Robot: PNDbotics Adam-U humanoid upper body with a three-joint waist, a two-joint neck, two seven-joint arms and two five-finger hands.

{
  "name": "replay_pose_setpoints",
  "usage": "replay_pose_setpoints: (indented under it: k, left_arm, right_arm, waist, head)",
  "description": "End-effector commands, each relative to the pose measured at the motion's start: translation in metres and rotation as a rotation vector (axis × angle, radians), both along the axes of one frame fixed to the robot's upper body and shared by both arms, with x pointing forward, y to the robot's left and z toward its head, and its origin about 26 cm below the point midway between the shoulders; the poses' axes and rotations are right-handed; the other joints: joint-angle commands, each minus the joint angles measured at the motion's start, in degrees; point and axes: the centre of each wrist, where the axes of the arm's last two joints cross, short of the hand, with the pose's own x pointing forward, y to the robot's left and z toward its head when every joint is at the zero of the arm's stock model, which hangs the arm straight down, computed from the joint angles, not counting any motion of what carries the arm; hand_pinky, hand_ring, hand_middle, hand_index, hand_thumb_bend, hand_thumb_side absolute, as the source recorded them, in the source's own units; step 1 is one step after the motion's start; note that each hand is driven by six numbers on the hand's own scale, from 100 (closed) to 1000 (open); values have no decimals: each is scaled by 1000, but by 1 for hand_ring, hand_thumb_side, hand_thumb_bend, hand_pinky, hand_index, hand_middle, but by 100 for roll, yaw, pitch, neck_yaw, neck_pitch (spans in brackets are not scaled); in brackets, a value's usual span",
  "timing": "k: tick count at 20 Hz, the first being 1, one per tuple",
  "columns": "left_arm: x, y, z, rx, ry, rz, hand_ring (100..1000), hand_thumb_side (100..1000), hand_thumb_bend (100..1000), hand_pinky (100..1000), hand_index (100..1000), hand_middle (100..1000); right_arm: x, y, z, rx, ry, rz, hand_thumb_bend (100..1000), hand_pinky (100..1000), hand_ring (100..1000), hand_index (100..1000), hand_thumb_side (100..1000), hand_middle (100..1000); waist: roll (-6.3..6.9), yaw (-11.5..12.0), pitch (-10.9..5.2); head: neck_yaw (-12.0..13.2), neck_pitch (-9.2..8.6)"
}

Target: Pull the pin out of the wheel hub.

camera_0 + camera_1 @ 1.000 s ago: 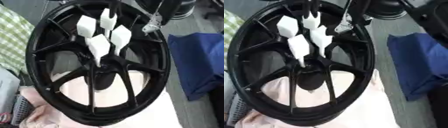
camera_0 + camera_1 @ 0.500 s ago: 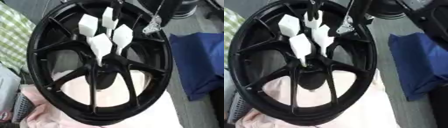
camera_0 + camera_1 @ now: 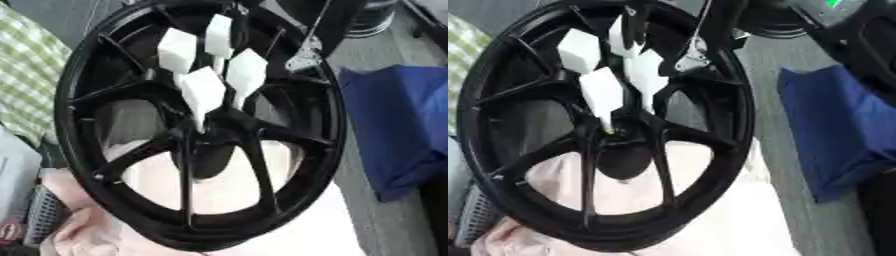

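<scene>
Not much has changed in the last second. The whole picture has slid a touch, which is the head moving, and nothing on the surface has shifted. The wheel hub (image 3: pixel 188 150) lies flat just as before, its open face towards us, and all the pins are still seated in it.

One black wheel hub fills most of the view. Four pins (image 3: pixel 203 92) can be counted, each with a white blocky head on a thin stem. They fan out up and to the left of the hub's centre, and the stems run down together towards the middle where the spokes meet. The lowest head hangs just above that centre, and the other three cluster close behind and above it.

The right hand (image 3: pixel 302 54) comes in from the upper right. It shows as a dark shape with a silvery part lying against the rim's upper right edge, with its dark fingers right at the rearmost pin's head. Whether it is grasping or released, I cannot tell.

Around the wheel there is one blue cloth (image 3: pixel 394 130) on the grey surface to the right. One pale pink cloth (image 3: pixel 737 220) lies beneath the wheel's lower rim. One green checked cloth (image 3: pixel 31 70) sits at the left edge.
</scene>
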Motion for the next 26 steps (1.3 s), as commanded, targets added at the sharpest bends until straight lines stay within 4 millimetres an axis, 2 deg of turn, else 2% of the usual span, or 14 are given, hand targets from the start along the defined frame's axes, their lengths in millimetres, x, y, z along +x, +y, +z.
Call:
replay_pose_setpoints:
  k: [1, 9, 26]
  left_arm:
    - [0, 0, 7, 12, -22, -10, 764, 744, 317, 708, 684, 615]
    - [0, 0, 7, 9, -21, -14, 764, 747, 313, 709, 684, 615]
    - [0, -2, 6, 4, -19, -21, 765, 755, 305, 711, 685, 616]
  right_arm:
    - [-3, -6, 10, 6, -22, -20, 297, 831, 754, 767, 225, 647]
    - [-8, -9, 5, -6, -26, -30, 338, 837, 772, 791, 219, 669]
    - [-9, -10, -7, 7, -40, -74, 348, 835, 769, 784, 181, 662]
  waist:
    - [31, 3, -89]
    - [21, 22, -75]
    - [19, 48, -27]
  head:
    - [17, -88]
    - [19, -93]
    - [44, -148]
